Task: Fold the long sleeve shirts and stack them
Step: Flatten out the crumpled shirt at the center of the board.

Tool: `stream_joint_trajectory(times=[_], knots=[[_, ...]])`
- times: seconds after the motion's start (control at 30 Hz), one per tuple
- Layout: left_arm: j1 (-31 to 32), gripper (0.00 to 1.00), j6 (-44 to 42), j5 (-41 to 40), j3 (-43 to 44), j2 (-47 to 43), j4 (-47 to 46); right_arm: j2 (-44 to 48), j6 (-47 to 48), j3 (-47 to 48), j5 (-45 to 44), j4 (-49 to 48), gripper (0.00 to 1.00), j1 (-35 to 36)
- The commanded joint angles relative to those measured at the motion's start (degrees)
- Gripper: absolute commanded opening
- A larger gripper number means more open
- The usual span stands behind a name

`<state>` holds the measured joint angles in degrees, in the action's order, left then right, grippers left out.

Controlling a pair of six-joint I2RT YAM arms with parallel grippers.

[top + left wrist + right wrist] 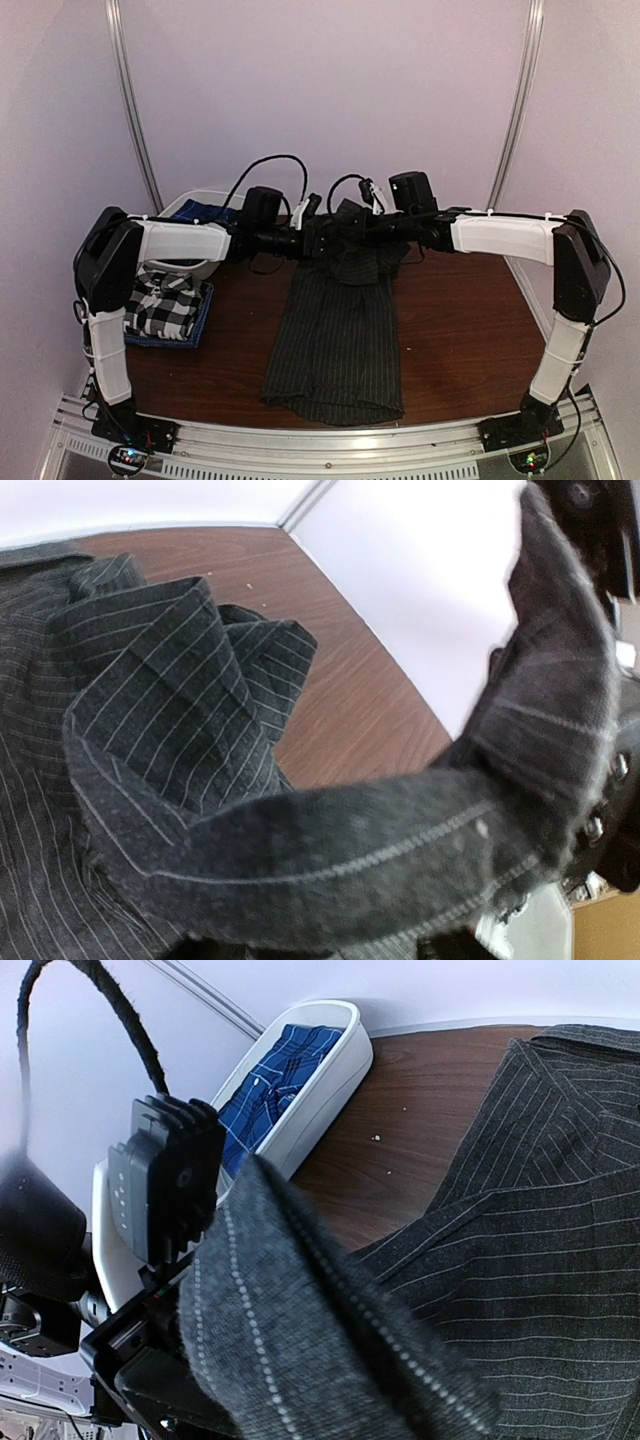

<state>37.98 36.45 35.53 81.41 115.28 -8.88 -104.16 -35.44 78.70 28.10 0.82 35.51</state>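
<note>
A dark wood-grain worktop (460, 320) is enclosed by pale lilac walls (330, 90). Two slanted metal poles (135, 110) are set at the back corners, at about 11 and 1 o'clock. A ribbed aluminium rail (330, 440) is fixed along the 6 o'clock edge, where both arm bases are bolted. A few pale crumbs are seen on the wood in the right wrist view.

The pinstripe shirt (335, 340) is laid lengthwise down the middle of the worktop, its hem toward 6 o'clock. Its top end is held raised off the wood at 12 o'clock. The left fingers (334, 249) are closing on that raised end from the 9 o'clock side, and the right fingers (375, 195) are clenched on it from the 3 o'clock side. A thick band of the cloth is stretched between them in both wrist views.

At 9 o'clock the checked shirt (165, 305) is lain folded on the blue shirt (203, 318), apart from the pinstripe shirt. At 10 o'clock a white bin (330, 1070) is placed against the wall, and a blue plaid cloth (280, 1080) is held inside it.
</note>
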Motion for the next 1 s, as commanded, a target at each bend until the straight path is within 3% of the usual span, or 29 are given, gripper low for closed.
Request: stream_joint_trajectory(times=[0.0,0.1,0.17,0.33,0.5,0.67,0.97], knots=[[0.17,0.40,0.26,-2.75,1.48,-2.21,-3.67,0.00,-0.40,1.76,0.75,-2.25,0.12,0.44],[0.17,0.10,-0.06,-6.22,2.26,-2.58,-1.49,0.55,0.82,2.08,-0.95,-1.30,0.19,0.42],[0.12,0.00,-0.40,-9.57,2.13,-3.78,-0.12,1.17,2.29,2.60,-3.04,0.90,0.28,0.32],[-1.70,0.00,-0.69,-20.74,2.19,-7.33,6.94,3.41,6.12,3.00,-8.12,6.02,0.58,-1.64],[-4.95,0.00,-2.00,-23.58,1.88,-10.86,12.26,6.86,8.21,-1.24,-12.57,7.68,0.83,-6.06],[-7.24,0.00,-4.04,-25.26,2.50,-13.04,15.81,8.23,9.68,-6.54,-17.35,8.39,0.85,-10.78],[-9.76,0.00,-6.63,-26.70,5.23,-14.71,20.10,3.14,11.97,-10.94,-15.37,4.15,0.84,-12.64]])
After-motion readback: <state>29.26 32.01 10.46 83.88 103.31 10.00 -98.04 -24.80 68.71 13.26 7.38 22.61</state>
